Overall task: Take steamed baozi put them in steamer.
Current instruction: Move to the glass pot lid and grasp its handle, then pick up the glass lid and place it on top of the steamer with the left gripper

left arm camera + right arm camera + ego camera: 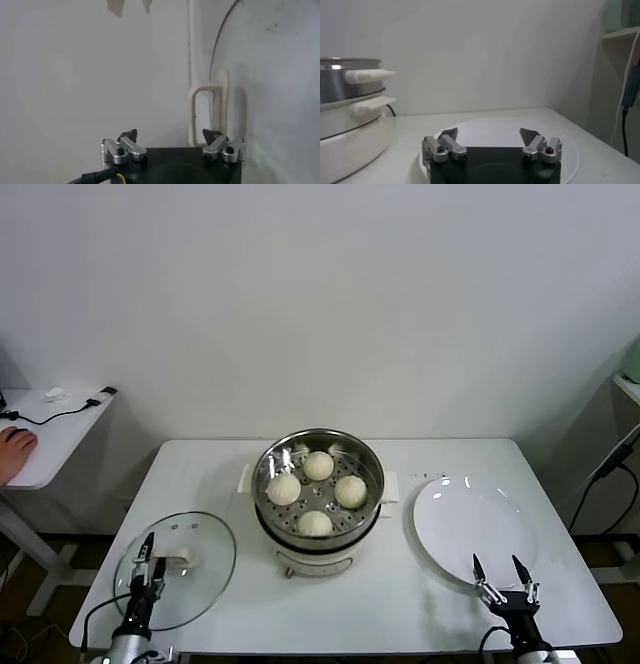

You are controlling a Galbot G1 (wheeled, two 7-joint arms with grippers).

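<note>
Checking the load, we counted four smooth cream-white dough buns [317, 494] resting on the perforated floor of the round stainless-steel steamer basket [370, 464], mid-counter [200, 469] on its white pot base. The flat white plate [455, 534] beside it was bare. Left pincer [148, 554] hung wide and empty over the round glass lid [205, 584]; right pincer [505, 574] stood wide and empty at the plate's near rim. We judged the transfer not yet begun; all four buns were still in the steamer.
</note>
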